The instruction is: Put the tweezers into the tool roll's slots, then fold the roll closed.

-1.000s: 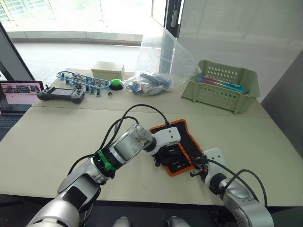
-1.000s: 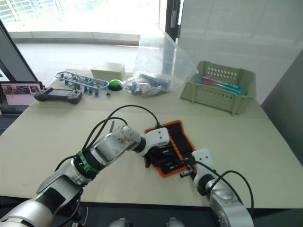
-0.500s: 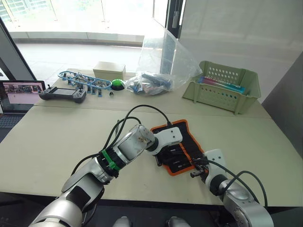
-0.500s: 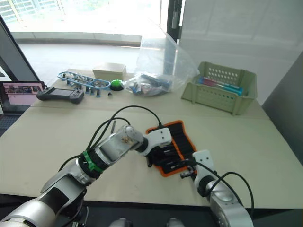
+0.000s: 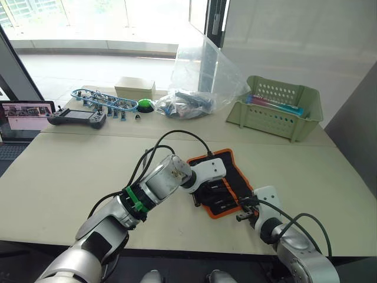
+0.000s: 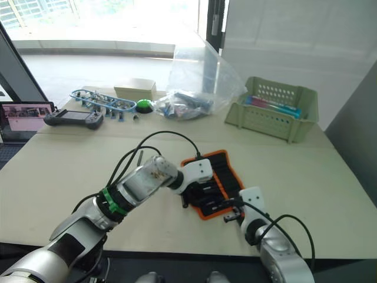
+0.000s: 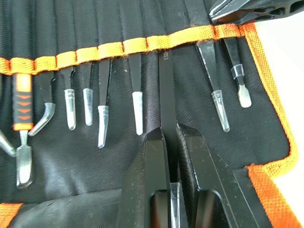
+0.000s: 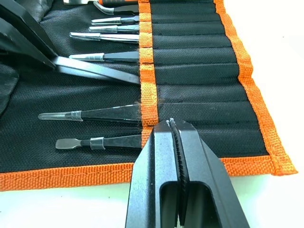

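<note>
The left claw (image 7: pixel 172 161) is clamped on a stiff, slick, thin tweezer (image 7: pixel 167 95) half in a slot (image 7: pixel 164 42) of the limp roll (image 5: pixel 221 188), best gripped mid-shank, while the right claw (image 8: pixel 175 137), pressed together, pins the roll's edge.

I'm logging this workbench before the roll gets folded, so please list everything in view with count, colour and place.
tool roll: one, black with orange edging, open on the near table.
slots: one row, black with orange trim, across the roll's inner face.
tweezers: several, near-black; most stand in slots, one is gripped by the left pincer with its end in a slot.
basket: one, green, far right of the table, holding pink and blue items.
plastic bag: one, clear, far middle, holding blue items.
handheld controller: one, dark grey, far left.
small box: one, beige, far left of the bag.
left pincer: black, shut on a tweezer.
right pincer: black, shut, at the roll's near edge.
</note>
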